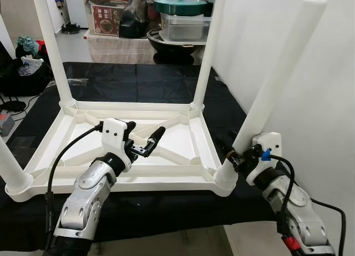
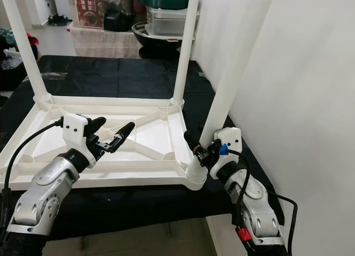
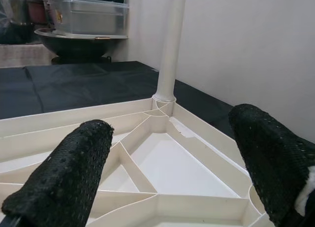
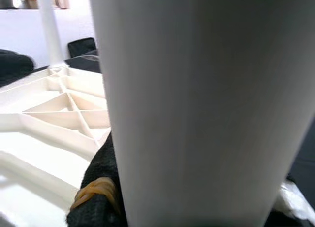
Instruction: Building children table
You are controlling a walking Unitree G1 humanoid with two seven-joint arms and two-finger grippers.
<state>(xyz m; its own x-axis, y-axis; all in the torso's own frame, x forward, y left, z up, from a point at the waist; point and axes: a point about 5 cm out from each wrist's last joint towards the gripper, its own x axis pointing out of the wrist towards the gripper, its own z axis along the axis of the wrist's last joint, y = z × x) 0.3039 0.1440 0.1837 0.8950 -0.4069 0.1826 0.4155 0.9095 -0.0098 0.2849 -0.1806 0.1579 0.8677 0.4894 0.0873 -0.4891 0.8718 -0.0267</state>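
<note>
The white plastic table top (image 1: 83, 114) lies upside down on a black cloth, its ribbed underside facing up. Legs stand in the far left (image 1: 52, 45) and far right (image 1: 208, 50) corners, and a third (image 1: 8, 161) rises at the near left. The near right leg (image 1: 277, 73) leans to the right with its foot at the corner socket (image 1: 226, 179). My right gripper (image 1: 239, 151) is shut on that leg just above the socket; the leg (image 4: 197, 99) looms close in the right wrist view. My left gripper (image 1: 145, 136) hovers open over the ribs, holding nothing, its fingers (image 3: 64, 178) spread wide.
A white wall (image 1: 310, 100) runs close along the right side. Storage boxes and a lidded pot (image 1: 180, 6) are stacked behind the cloth. Bags and cables (image 1: 22, 61) lie at the far left. The black cloth (image 1: 138, 78) stretches beyond the table top.
</note>
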